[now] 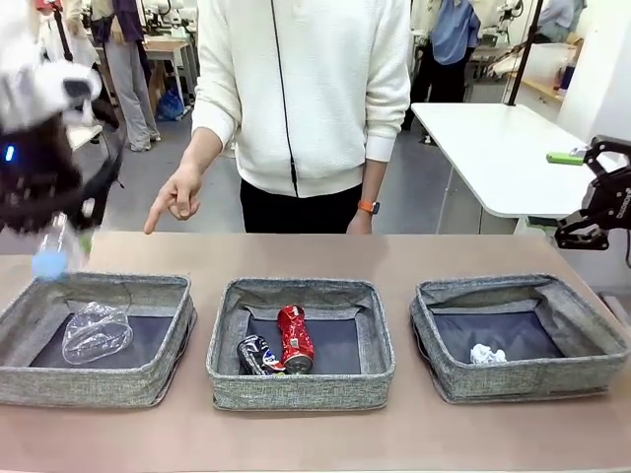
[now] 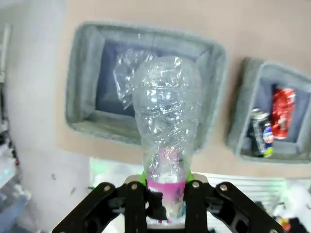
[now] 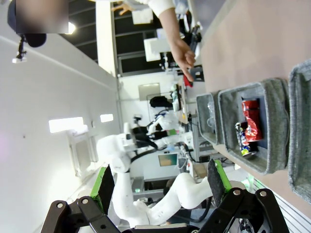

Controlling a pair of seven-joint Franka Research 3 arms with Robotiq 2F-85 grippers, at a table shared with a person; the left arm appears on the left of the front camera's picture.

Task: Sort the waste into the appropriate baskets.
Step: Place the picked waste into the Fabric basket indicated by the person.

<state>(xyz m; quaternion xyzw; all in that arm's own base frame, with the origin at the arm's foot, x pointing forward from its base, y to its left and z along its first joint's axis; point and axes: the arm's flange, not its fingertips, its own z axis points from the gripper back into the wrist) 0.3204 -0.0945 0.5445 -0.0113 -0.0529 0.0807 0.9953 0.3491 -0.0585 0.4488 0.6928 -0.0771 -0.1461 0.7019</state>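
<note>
The left tool (image 2: 165,204) grips a crumpled clear bottle (image 2: 166,131) by its neck end, just above a pink band, and holds it above the left basket (image 1: 148,379). That basket, left of the middle basket (image 1: 296,391), contains another flattened clear bottle (image 1: 96,332). In the middle basket a red can (image 1: 294,338) lies touching a dark blue can (image 1: 258,356). A person's hand (image 1: 177,197) points down beyond the bench (image 1: 315,434), behind the right end of the left basket. To its right, the right basket (image 1: 523,379) holds a white paper ball (image 1: 486,354). The right tool (image 3: 163,187) stands wide, empty.
</note>
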